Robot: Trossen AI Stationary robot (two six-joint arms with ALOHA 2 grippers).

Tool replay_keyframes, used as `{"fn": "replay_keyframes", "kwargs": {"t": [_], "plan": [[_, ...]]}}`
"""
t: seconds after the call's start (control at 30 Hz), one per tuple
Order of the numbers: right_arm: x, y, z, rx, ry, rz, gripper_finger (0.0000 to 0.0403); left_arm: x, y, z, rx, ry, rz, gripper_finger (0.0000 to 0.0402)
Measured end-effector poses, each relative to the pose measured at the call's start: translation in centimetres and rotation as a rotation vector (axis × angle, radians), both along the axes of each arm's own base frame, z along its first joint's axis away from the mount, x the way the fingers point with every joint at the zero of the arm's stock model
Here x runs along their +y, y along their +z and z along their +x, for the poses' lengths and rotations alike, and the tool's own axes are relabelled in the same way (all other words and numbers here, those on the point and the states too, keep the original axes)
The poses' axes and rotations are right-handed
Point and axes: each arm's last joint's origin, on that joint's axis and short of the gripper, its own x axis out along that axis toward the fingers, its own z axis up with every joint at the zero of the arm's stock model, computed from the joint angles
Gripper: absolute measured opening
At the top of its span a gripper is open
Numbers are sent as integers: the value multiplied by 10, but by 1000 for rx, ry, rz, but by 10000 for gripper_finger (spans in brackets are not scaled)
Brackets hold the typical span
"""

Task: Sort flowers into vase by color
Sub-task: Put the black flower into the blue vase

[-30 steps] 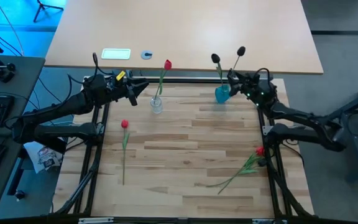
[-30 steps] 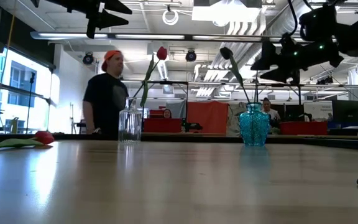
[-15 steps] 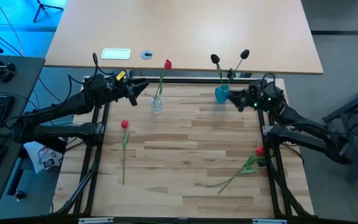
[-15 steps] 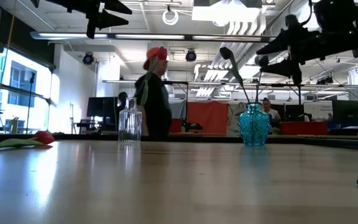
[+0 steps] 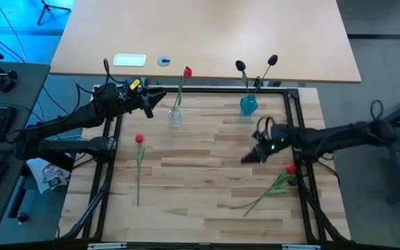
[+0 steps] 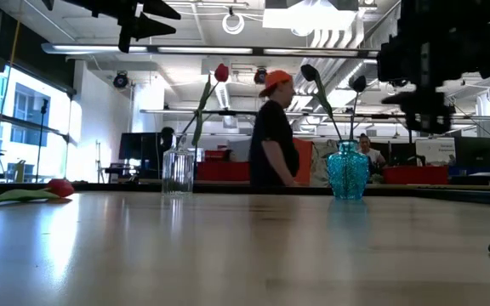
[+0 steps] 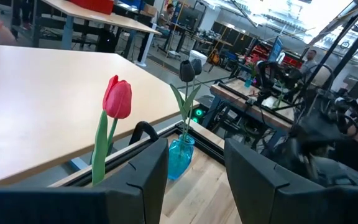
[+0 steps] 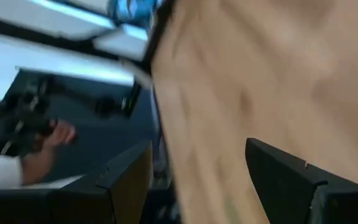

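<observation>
Over wooden table (image 5: 207,173), right pincer (image 5: 247,159) reaches low, fingers apart.

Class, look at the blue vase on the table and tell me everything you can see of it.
The blue vase is a small, bulbous vessel of translucent turquoise glass with a textured surface and a narrow neck. It stands upright near the far edge of the wooden table, right of the clear vase. Two black-headed flowers stand in it, stems leaning apart. No gripper touches it.
</observation>
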Motion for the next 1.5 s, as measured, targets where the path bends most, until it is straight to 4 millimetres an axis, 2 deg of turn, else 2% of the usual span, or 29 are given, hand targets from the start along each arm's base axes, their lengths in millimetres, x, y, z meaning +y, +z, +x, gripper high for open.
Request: {"fn": "replay_keyframes", "kwargs": {"t": [0.23,0.33,0.43,0.5,0.67,0.8,0.9,1.1,1.3,1.4,1.5], "plan": [[64,-16,-4,304,108,315,252,0,0,0,0,1,0,145],[88,-24,-12,416,-24,401,252,2,0,-1,0,13,1,145],[106,-32,-20,440,-255,474,252,6,0,-3,16,36,27,145],[115,-37,-24,430,-349,490,252,9,0,-5,34,50,57,145],[118,-39,-18,416,-336,526,252,15,0,-8,90,77,149,145],[121,-20,-2,400,-302,570,252,18,0,-10,147,92,235,145],[128,-9,8,495,-255,513,252,20,0,-11,171,100,271,145],[141,-1,13,851,-116,304,252,20,0,-11,173,102,275,145],[136,9,9,942,-70,-43,252,20,1,-11,166,112,279,145],[133,7,4,944,81,-213,252,20,2,-11,156,114,285,145],[135,2,5,874,261,-359,252,20,3,-11,141,117,283,145]]}}
